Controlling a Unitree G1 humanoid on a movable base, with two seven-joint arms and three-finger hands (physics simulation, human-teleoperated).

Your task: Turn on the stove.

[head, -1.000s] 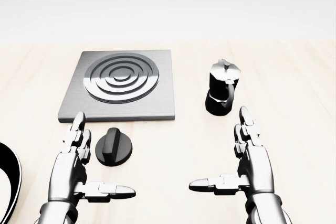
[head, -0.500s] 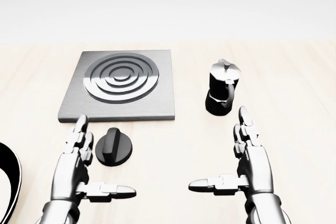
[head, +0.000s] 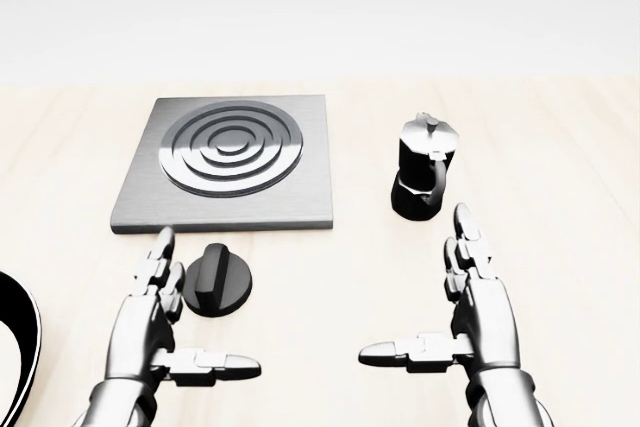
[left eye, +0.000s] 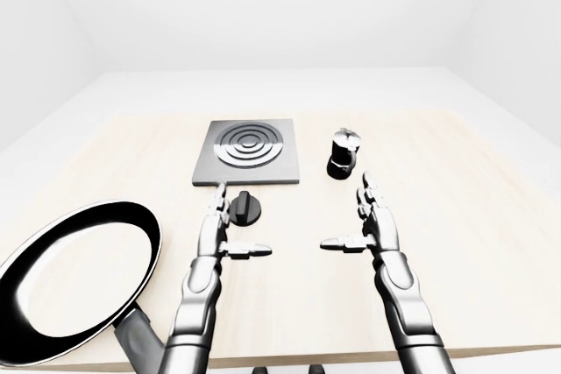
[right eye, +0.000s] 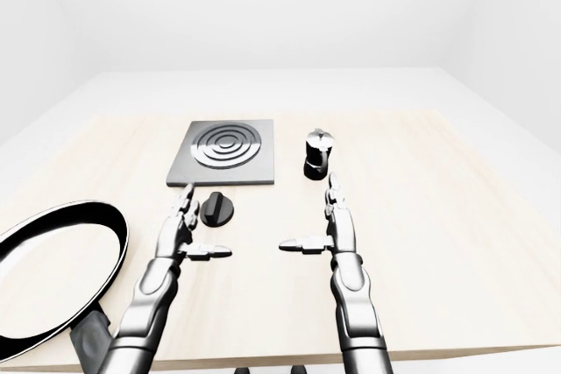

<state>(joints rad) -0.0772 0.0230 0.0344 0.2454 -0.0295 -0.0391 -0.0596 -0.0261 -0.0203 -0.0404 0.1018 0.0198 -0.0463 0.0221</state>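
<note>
Head view, tabletop inventory. Stove (head: 229, 163): square grey plate with concentric rings, upper left of centre on the pale wood table (head: 560, 147). Knob (head: 217, 279): black, round with a ridge, just below the stove's lower edge, apart from it. Moka pot (head: 424, 178): black, upright, right of the stove. Pan (left eye: 81, 278): black rim, pale inside, lower left in the left-eye view. Left hand (head: 150, 332): spread wide, thumb out, fingers (head: 158, 259) just beside the knob's left edge, holding nothing. Right hand (head: 470, 317): spread wide, empty, below the pot.
</note>
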